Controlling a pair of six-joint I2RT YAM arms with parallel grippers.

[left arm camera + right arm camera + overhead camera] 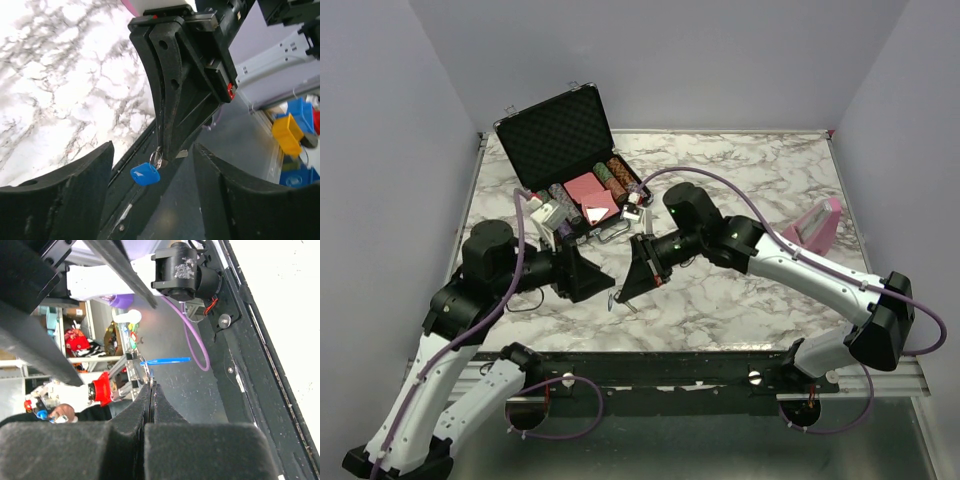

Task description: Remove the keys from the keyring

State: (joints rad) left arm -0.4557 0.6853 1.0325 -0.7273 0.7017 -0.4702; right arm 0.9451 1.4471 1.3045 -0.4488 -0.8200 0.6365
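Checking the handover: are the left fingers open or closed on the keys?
Open: the left fingers stand wide apart; the keys hang untouched from the shut right fingers.

Pale lavender walls are enclosing a marble-patterned table on three sides. Even light is falling across it, and blue and yellow bins are showing beyond.

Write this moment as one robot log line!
left end effector: open, holding nothing | right end effector: shut on keys | keys: dangling below its tips
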